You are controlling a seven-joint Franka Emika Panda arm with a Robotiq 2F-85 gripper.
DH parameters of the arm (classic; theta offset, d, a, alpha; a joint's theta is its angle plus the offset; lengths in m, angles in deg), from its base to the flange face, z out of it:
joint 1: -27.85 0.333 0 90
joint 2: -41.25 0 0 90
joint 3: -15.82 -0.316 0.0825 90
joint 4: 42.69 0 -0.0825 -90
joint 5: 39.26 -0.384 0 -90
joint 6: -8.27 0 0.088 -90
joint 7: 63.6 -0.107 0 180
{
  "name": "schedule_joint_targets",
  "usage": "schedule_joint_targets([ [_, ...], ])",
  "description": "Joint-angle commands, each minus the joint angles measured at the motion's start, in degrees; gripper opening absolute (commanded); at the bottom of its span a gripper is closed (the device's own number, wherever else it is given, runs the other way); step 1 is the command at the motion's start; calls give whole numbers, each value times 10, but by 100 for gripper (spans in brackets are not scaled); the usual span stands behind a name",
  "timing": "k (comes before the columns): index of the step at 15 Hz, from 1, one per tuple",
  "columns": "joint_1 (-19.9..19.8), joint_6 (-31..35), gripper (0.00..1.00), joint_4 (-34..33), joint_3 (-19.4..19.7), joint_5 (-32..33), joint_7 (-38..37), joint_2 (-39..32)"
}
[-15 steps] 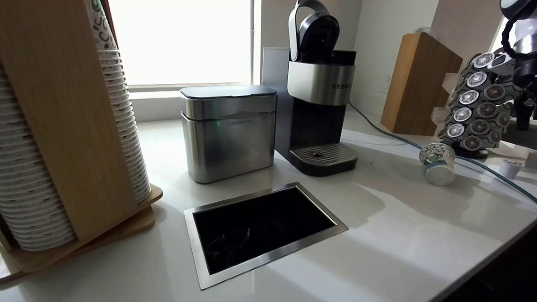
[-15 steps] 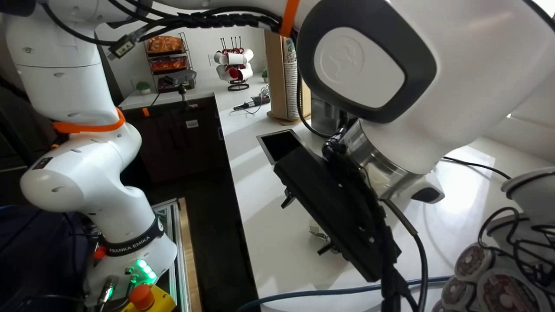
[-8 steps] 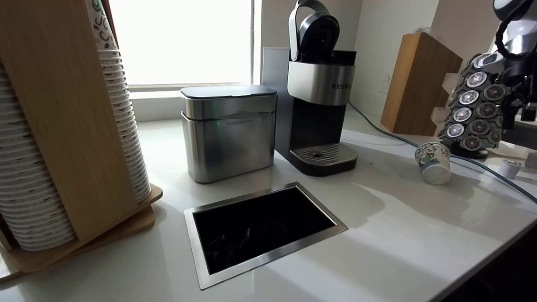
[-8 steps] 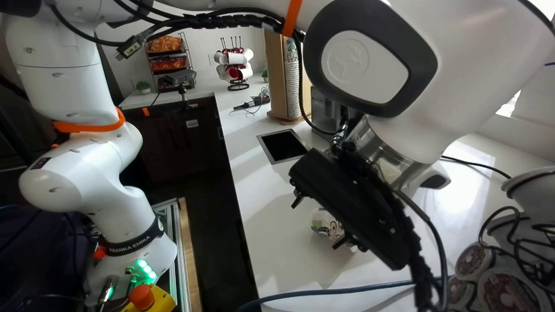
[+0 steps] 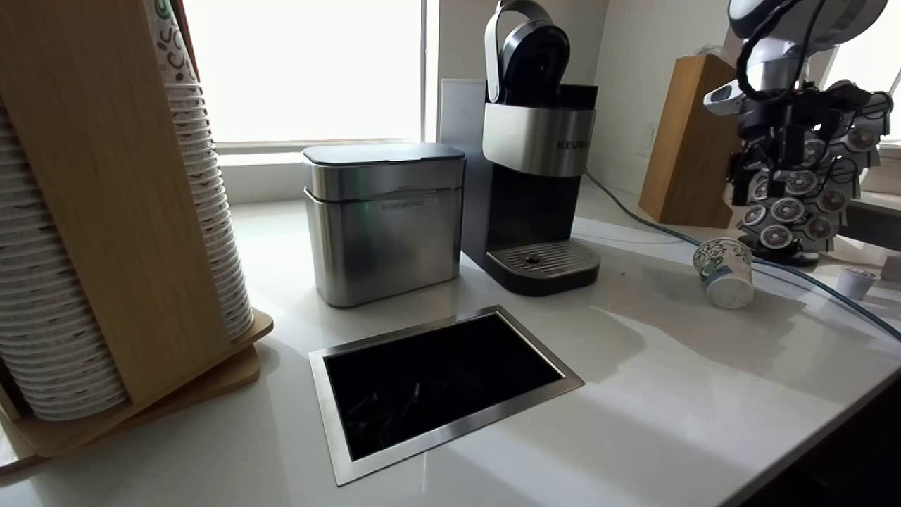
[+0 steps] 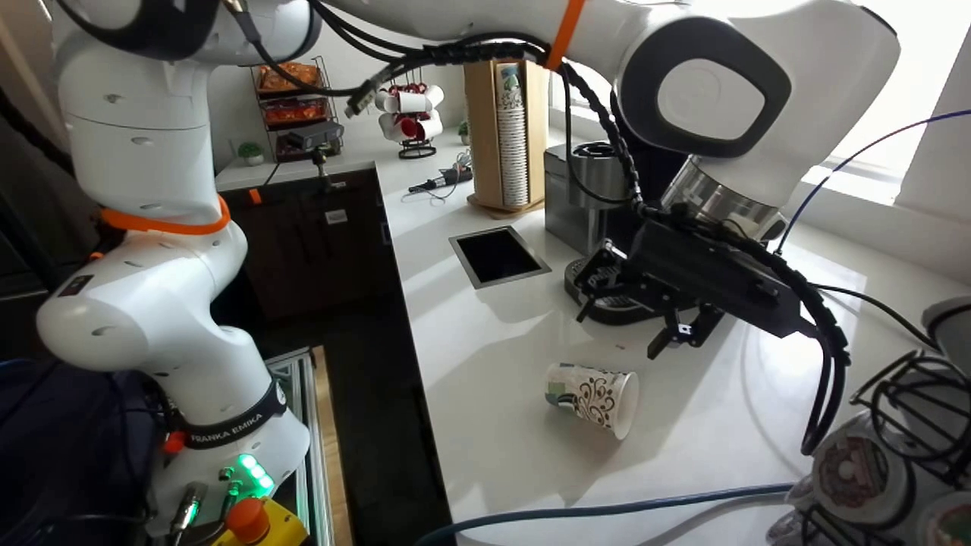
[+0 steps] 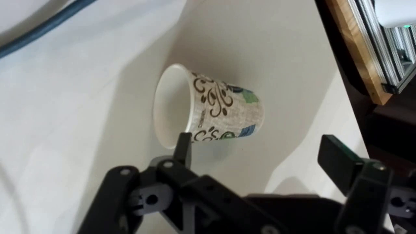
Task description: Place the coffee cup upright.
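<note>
Tapered, swirl-printed coffee cup (image 7: 213, 107), sideways

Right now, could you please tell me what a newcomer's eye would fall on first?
Probably the white arm, stretched over the counter in an exterior view, its open gripper holding nothing. Then the cup, lying on its side on the counter, and the coffee machine beside the canister.
</note>
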Motion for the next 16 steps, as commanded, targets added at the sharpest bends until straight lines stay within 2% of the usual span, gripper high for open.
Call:
schedule_joint_targets([
  [1,-22,-10,100,-62,-20,-37,34,-74],
  [7,-45,-19,100,-75,-30,-47,19,-128],
  [8,-49,-21,93,-73,-33,-52,17,-132],
  [9,-52,-26,74,-80,-35,-53,16,-138],
  [16,-55,-41,19,-87,-47,-53,17,-137],
])
